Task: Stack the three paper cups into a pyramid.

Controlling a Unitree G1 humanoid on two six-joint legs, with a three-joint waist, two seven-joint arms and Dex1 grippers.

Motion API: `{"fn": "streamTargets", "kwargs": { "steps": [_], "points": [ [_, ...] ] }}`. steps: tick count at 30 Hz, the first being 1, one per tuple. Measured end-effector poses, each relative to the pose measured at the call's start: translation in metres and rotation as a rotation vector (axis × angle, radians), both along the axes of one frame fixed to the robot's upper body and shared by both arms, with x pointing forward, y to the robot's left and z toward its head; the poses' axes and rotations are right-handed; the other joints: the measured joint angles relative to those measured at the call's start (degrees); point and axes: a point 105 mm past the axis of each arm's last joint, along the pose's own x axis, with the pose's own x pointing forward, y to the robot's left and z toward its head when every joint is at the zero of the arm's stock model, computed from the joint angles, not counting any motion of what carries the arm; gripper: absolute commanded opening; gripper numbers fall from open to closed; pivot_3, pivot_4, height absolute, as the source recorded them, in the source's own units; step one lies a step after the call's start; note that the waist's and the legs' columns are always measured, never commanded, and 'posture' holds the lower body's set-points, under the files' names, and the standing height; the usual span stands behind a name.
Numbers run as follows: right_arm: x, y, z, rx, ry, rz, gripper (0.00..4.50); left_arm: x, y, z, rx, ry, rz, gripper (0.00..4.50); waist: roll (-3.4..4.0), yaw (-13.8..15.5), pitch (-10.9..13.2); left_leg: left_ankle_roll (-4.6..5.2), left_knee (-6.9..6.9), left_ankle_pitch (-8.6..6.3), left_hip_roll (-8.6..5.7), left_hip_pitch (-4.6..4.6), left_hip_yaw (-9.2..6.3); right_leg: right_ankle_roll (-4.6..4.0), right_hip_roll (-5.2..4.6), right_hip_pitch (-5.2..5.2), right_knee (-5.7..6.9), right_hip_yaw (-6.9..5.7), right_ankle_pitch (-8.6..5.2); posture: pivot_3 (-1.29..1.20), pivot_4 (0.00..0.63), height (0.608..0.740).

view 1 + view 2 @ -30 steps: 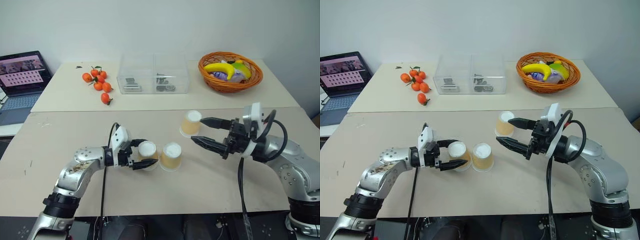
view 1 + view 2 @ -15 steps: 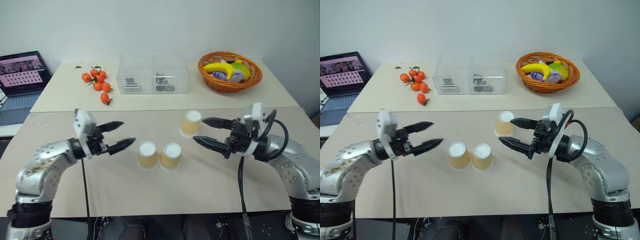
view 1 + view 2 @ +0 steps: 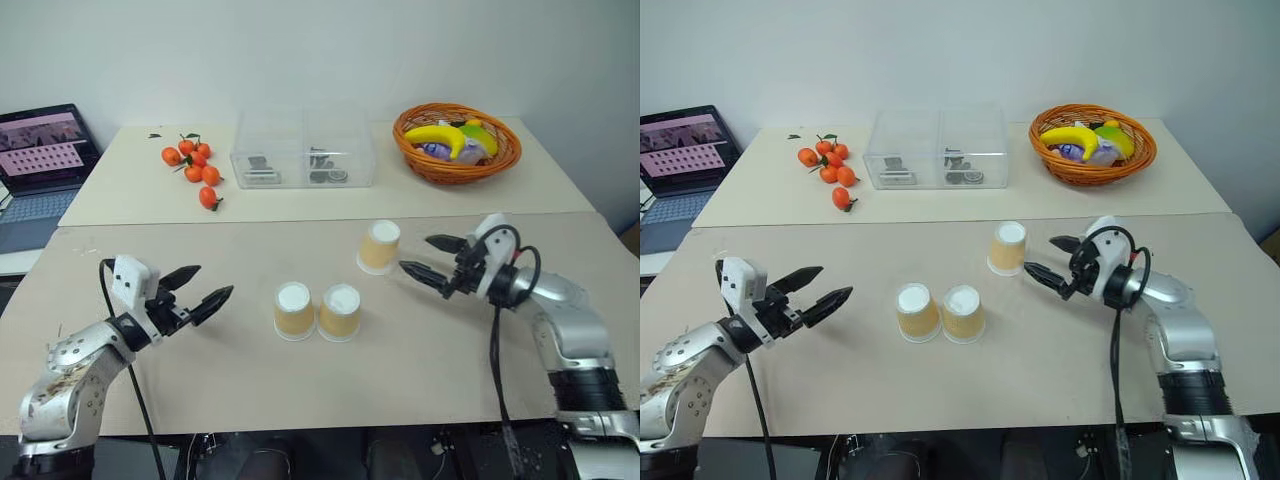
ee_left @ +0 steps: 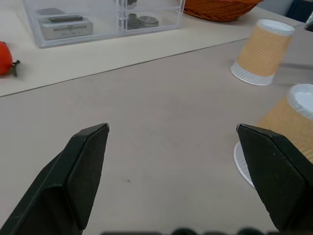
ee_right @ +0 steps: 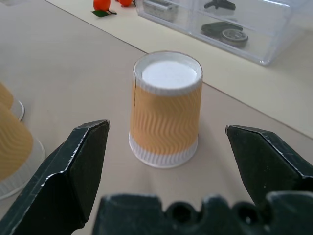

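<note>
Two paper cups stand upside down and side by side mid-table, tan-orange with white ends. The third cup stands upside down behind them to the right, apart. My left gripper is open and empty, well to the left of the pair. In the left wrist view the nearest cup sits by one finger and the far cup beyond. My right gripper is open just right of the third cup, pointing at it. In the right wrist view that cup stands centred ahead of the wide-apart fingers, untouched.
On the rear table are loose oranges, a clear plastic box and a wicker basket holding a banana. A laptop sits at the far left. A seam runs between the two tables behind the third cup.
My left gripper, which was around the left cup of the pair, has pulled away to the left, leaving the cup standing. My right hand has shifted slightly lower and to the right, still facing the third cup.
</note>
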Motion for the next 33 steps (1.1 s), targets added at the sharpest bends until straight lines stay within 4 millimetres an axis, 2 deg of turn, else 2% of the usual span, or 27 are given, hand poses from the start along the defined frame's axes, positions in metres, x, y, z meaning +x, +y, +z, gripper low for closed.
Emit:
{"fn": "streamTargets", "kwargs": {
  "steps": [9, 12, 19, 33],
  "points": [
    [0.014, 0.012, 0.003, 0.021, 0.002, 0.07, 4.5, -0.039, -0.052, 0.001, 0.013, 0.1, -0.303, 4.48, 0.02, 0.0, 0.0, 0.02, -0.02, -0.01, 0.01, 0.01, 0.0, 0.0, 0.03, -0.02, 0.01, 0.04, 0.0, 0.0, 0.15, 0.728],
    [0.016, 0.015, 0.0, 0.014, 0.005, 0.085, 4.5, -0.043, -0.057, 0.003, 0.016, 0.099, -0.333, 4.48, 0.03, -0.1, 0.0, 0.02, -0.02, -0.01, 0.02, 0.02, 0.0, -0.01, 0.05, -0.02, 0.02, 0.05, 0.0, 0.0, 0.15, 0.728],
    [0.025, 0.016, 0.005, 0.006, -0.016, 0.093, 4.5, -0.039, -0.067, 0.014, 0.051, 0.07, -0.386, 4.48, 0.03, -0.1, 0.0, 0.02, -0.02, -0.01, 0.02, 0.01, 0.0, -0.01, 0.06, -0.02, 0.01, 0.07, 0.0, 0.0, 0.15, 0.728],
    [0.035, 0.025, -0.009, 0.033, 0.014, 0.106, 4.5, -0.029, -0.073, 0.029, 0.079, 0.036, -0.405, 4.48, 0.03, -0.5, 0.0, 0.01, -0.03, -0.01, 0.01, 0.01, 0.01, -0.01, 0.08, -0.05, 0.02, 0.12, 0.0, 0.0, 0.15, 0.728]
  ]
}}
